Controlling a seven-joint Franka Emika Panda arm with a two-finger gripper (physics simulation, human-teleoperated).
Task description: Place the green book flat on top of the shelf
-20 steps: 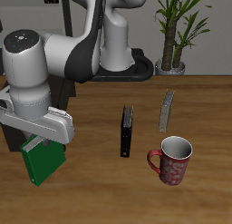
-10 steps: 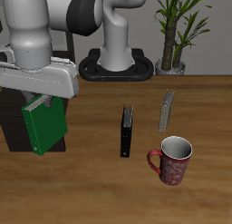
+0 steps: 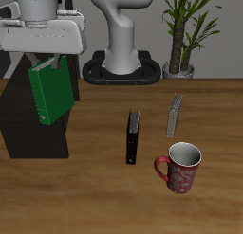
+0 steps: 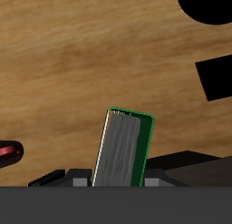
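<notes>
The green book hangs upright in the air, held at its upper edge by my gripper, which is shut on it. It hovers in front of the black shelf, clear of the flat top. In the wrist view the green book shows its white page edge between my fingers, with wooden table beyond it.
A black book and a grey book stand upright on the table. A red patterned mug sits nearer the front edge. A potted plant stands at the back beside the robot base.
My gripper has lifted the green book from low by the shelf's front to higher up in front of it, moving up and back.
</notes>
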